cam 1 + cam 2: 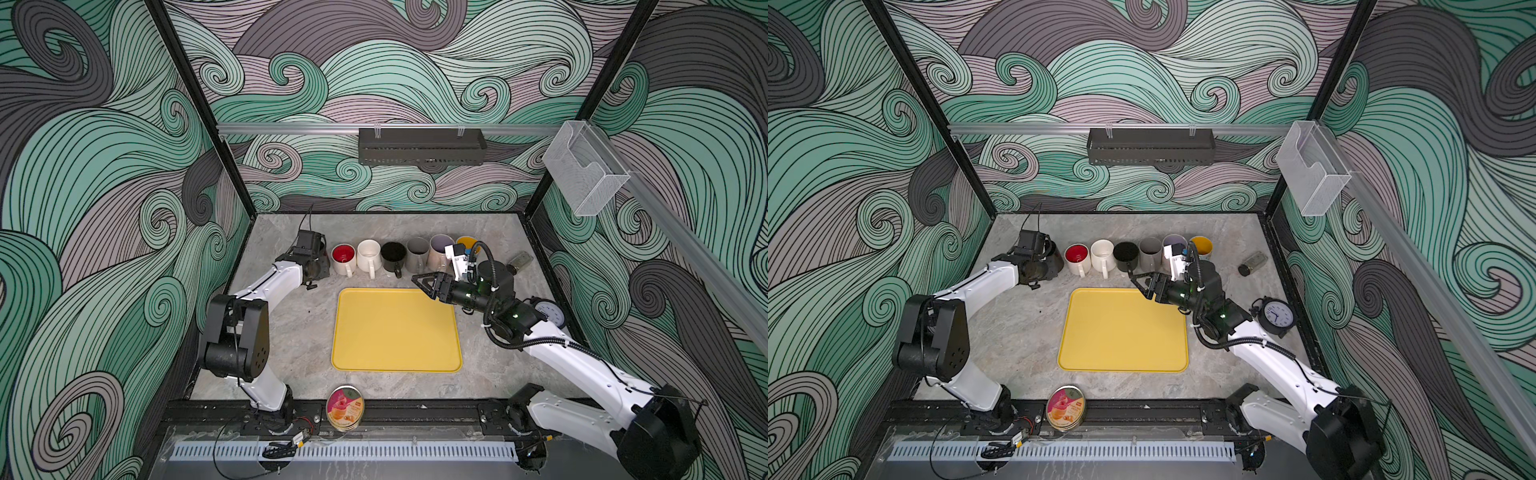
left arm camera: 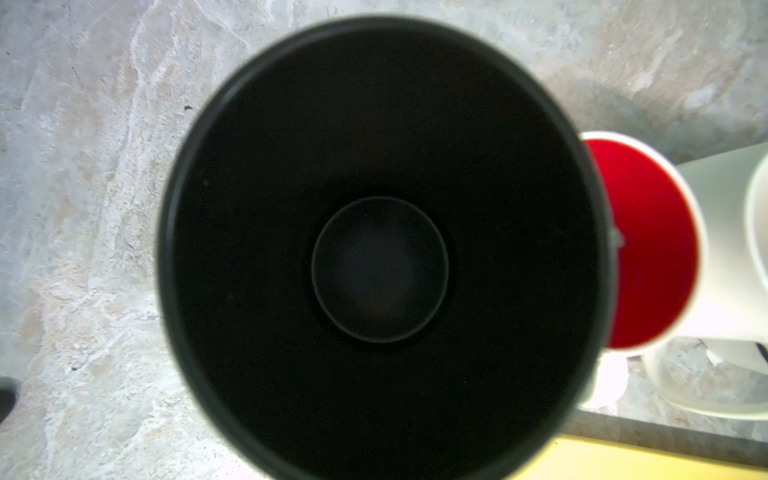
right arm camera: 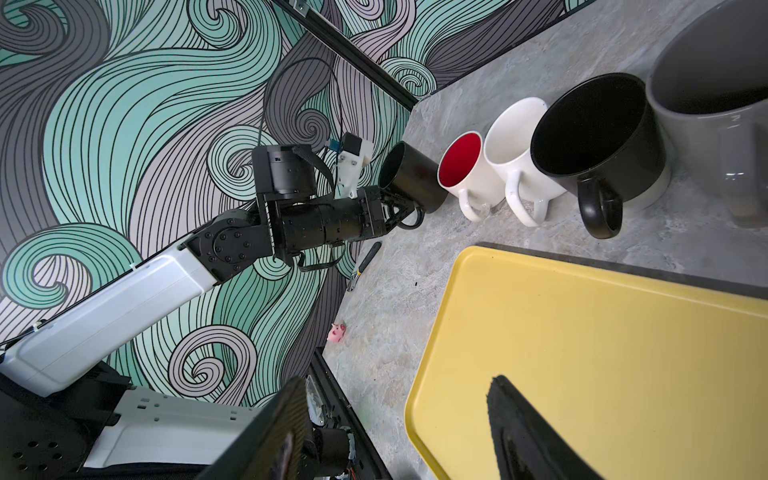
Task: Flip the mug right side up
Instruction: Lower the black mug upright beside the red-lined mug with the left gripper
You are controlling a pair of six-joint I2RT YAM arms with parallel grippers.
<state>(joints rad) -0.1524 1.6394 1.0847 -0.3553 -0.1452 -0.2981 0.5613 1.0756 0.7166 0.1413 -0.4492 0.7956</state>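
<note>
in both top views the black mug is at the left end of the row at the back of the table, just beside the red-lined mug. the left arm's wrist covers most of it. with it i count seven mugs in the row, one yellow tray, one round tin, one clock and one small jar lying down. the right gripper hangs over the far right corner of the tray, with its jaws spread and nothing between them.

the left wrist view looks into the black mug down to its bottom, so the mouth faces up.

in the right wrist view the left gripper is pinching the handle of this mug, which stands like its neighbours. i cannot tell surely if its base touches the table. i judge that the turning is done and the step in hand is the setting down. the next move calls for opening the jaws gently and pulling back without pushing the mug against the red-lined one.
</note>
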